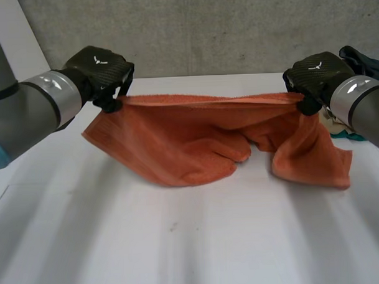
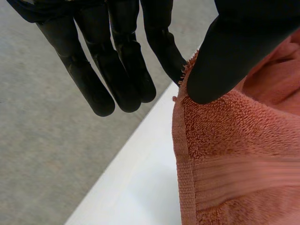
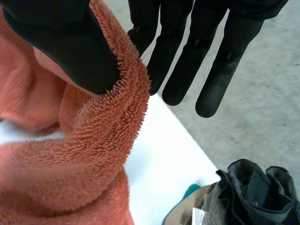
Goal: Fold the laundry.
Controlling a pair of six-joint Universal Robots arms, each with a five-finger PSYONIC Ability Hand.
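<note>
Holding an orange towel (image 1: 189, 142) taut by its top edge, head view: left hand (image 1: 103, 73) and right hand (image 1: 315, 75) raised, cloth sagging onto the white surface (image 1: 180, 242). Left wrist view: thumb pinching a corner. Right wrist view: thumb pinching the edge. Probably mid-spread; next calls for lowering both ends evenly.

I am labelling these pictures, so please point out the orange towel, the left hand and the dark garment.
orange towel (image 1: 177, 148), head view, on the sagging middle of the cloth.
left hand (image 1: 100, 67), head view, on the back of the hand.
dark garment (image 3: 253, 192), right wrist view, on its crumpled black fabric.
</note>
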